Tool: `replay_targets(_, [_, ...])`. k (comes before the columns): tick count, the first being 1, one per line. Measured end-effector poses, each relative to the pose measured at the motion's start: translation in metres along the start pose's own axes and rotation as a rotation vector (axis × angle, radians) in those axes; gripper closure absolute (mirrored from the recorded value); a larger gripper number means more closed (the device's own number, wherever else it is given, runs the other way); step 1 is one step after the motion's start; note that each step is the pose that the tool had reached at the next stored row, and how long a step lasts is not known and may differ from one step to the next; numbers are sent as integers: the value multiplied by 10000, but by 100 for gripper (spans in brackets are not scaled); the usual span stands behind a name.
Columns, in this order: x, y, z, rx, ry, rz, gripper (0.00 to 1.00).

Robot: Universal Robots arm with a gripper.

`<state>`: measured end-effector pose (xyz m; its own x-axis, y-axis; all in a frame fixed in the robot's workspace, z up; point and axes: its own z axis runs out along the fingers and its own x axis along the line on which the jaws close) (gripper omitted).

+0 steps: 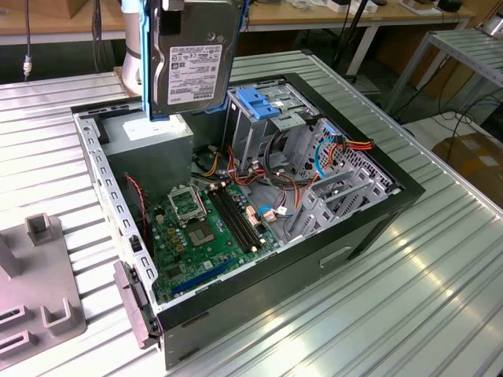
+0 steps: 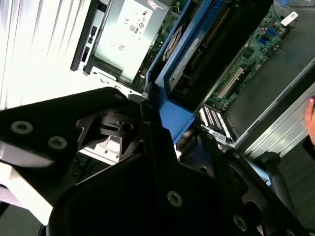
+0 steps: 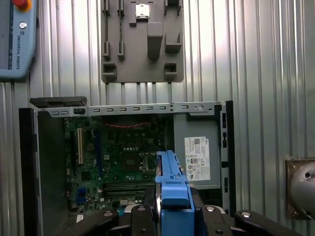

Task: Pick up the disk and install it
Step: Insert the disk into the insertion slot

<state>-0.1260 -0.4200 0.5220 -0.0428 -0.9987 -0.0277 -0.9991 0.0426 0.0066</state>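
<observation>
One flat grey metal disk (image 1: 192,59), edged in blue plastic, hangs clamped in the black end effector (image 3: 172,212) above the open computer case (image 1: 236,287).

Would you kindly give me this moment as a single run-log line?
pickup: done | tool: shut on disk | disk: upright, held above open computer case | install: not yet done

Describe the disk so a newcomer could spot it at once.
Find the open computer case on the ribbed table. Above its far edge hangs the disk: an upright grey slab with a white label, blue-framed, and airborne, unlike the blue latch on the drive bay.
</observation>
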Motion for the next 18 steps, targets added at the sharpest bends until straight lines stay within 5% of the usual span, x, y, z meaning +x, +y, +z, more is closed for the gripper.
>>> replay_targets(13, [129, -151, 11, 1, -2, -1, 63])
replay_targets(18, [136, -328, 17, 0, 11, -1, 63])
